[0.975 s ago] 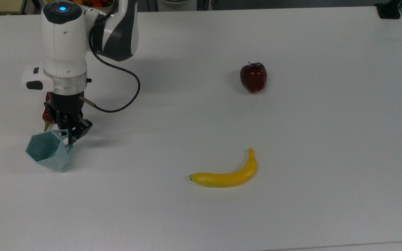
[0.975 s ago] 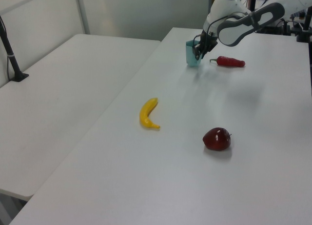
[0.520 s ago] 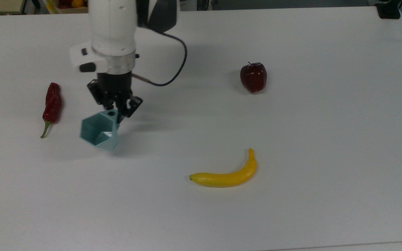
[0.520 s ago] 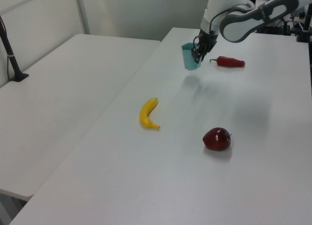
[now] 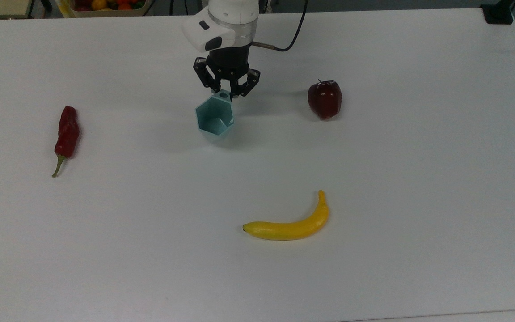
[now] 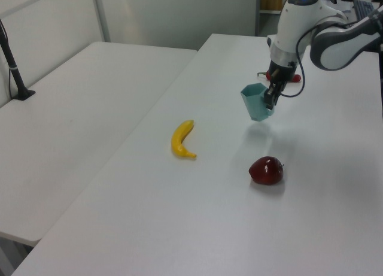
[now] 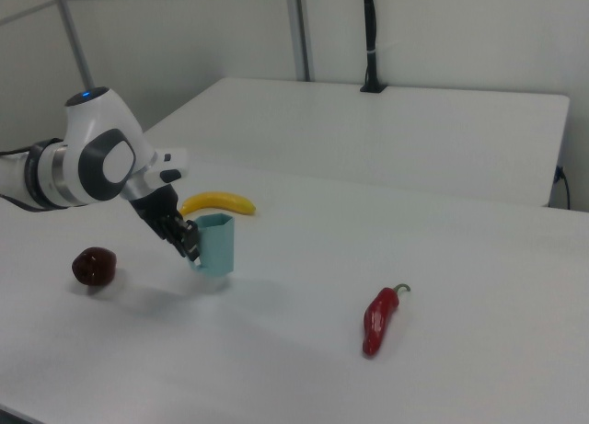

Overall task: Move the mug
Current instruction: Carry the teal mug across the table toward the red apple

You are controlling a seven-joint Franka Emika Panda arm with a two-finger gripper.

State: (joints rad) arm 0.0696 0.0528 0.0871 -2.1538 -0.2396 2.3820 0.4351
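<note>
**Mug held off the table by its handle**

The gripper [image 5: 227,93] has its jaws closed on the handle of the mug [image 5: 215,118], which hangs clear of the white table [image 5: 418,179], its shadow lying on the surface beneath it. In the top view the mug sits just at 6 o'clock from the gripper, open mouth facing up toward the camera. From the mug, the apple [image 5: 324,99] lies toward 3 o'clock, near but apart; the banana [image 5: 291,223] is well off toward 5 o'clock; the red chili pepper [image 5: 66,134] rests far out at 9 o'clock. In the right view the mug [image 7: 215,245] hangs roughly upright beside the gripper [image 7: 187,242].
</note>
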